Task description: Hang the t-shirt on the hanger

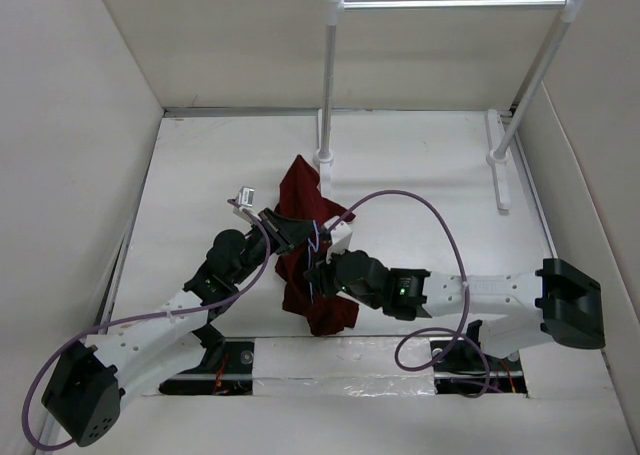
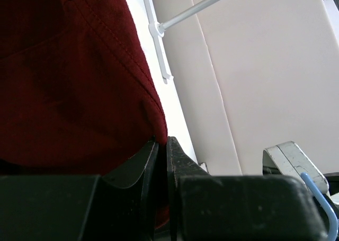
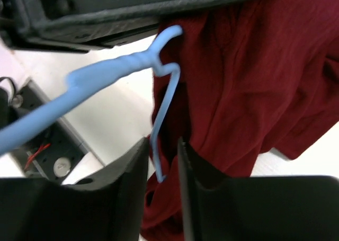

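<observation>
So the left gripper (image 2: 162,143) is clamped on the t-shirt (image 2: 69,77) edge, and the right gripper (image 3: 162,143) looks to be still closing on the hanger (image 3: 106,74) wire, though that view's kinda blurry.

t-shirt (image 1: 300,190) dark maroon, plain; hanger (image 3: 100,77) light blue; rack (image 1: 328,75) white; cable (image 1: 400,192) purple; table (image 1: 200,175) white.
</observation>
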Robot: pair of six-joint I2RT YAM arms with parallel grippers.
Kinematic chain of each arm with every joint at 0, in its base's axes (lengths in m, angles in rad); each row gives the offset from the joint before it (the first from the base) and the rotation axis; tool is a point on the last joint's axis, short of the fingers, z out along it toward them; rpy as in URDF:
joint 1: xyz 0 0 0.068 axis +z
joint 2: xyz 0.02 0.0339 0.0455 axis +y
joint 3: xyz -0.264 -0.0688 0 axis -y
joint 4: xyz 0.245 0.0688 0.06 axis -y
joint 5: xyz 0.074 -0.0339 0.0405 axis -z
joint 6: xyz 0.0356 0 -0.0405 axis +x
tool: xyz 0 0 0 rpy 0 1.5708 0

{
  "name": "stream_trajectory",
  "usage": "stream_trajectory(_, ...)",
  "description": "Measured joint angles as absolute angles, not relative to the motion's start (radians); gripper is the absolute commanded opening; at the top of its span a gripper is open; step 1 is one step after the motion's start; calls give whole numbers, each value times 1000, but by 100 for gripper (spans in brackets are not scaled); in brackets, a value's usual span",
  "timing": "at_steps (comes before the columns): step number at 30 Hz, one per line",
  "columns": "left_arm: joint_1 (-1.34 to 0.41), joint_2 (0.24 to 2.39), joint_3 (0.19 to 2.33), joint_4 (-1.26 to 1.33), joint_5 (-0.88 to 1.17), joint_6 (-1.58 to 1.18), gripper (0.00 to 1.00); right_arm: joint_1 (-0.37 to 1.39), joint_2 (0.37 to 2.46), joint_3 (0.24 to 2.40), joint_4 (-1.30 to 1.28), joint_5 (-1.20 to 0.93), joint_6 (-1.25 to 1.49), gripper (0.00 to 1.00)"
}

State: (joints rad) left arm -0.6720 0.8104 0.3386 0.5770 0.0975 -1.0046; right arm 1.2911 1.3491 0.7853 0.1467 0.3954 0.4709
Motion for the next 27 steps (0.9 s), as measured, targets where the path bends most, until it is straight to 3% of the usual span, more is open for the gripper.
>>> stream_trajectory(5,-672,802,339,574,92,-1004,0,1294,1357,786,191,421,467,0)
stream_trajectory(8,-672,796,344,562,88,-998,0,1298,1357,785,197,431,468,0)
stream_trajectory(9,-672,797,350,552,85,-992,13,1298,1357,785,196,433,468,0)
stream_trajectory(13,-672,800,404,471,53,-927,47,1298,1343,780,189,443,484,0)
stream_trajectory(14,-672,800,422,452,38,-912,47,1298,1334,773,189,443,486,0)
stream_trajectory(18,-672,795,493,387,-60,-843,65,1298,1293,741,185,444,495,0)
stream_trajectory(21,-671,799,533,366,-139,-802,71,1298,1277,737,179,440,498,0)
stream_trajectory(27,-556,911,633,356,-185,-755,73,1298,1233,718,173,414,503,0)
